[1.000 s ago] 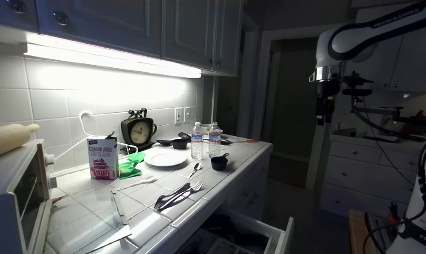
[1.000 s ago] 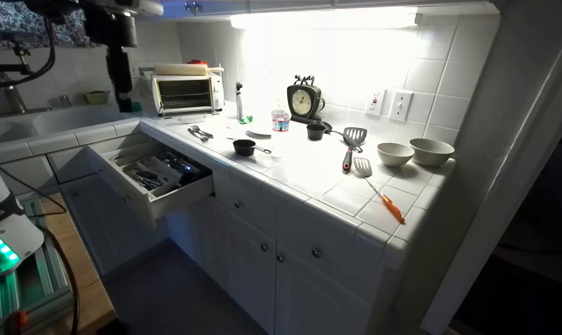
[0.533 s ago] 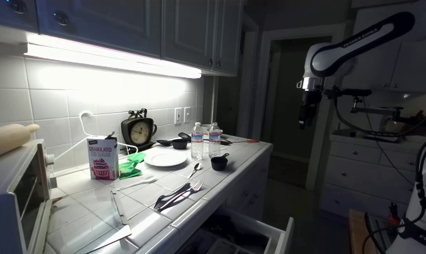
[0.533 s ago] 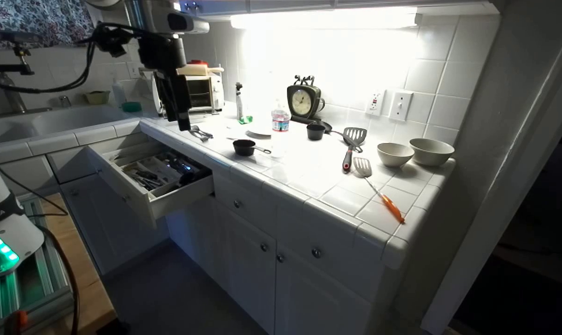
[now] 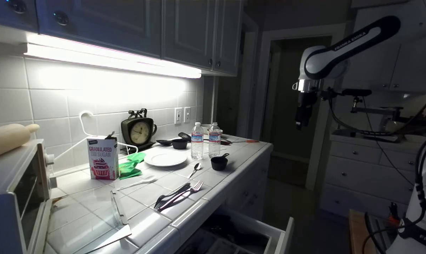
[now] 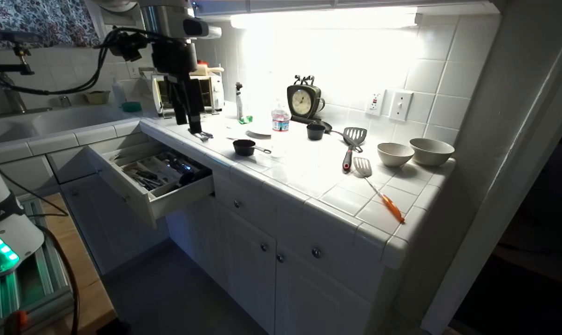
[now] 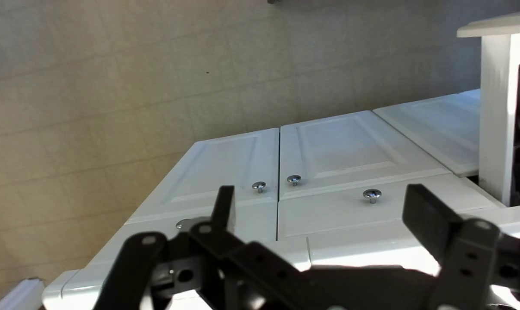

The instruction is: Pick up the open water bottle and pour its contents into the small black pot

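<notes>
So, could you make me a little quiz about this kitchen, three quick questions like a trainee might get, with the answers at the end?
1. Count: how many water bottles stand on the counter?
2. True or false: the gripper is open and holding nothing.
3. Name it: what lies on top of the toaster oven?

Key: 1. Two. 2. True. 3. A rolling pin.

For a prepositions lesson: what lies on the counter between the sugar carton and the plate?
In an exterior view, a crumpled green item, possibly plastic, lies between the sugar carton and plate.
</notes>
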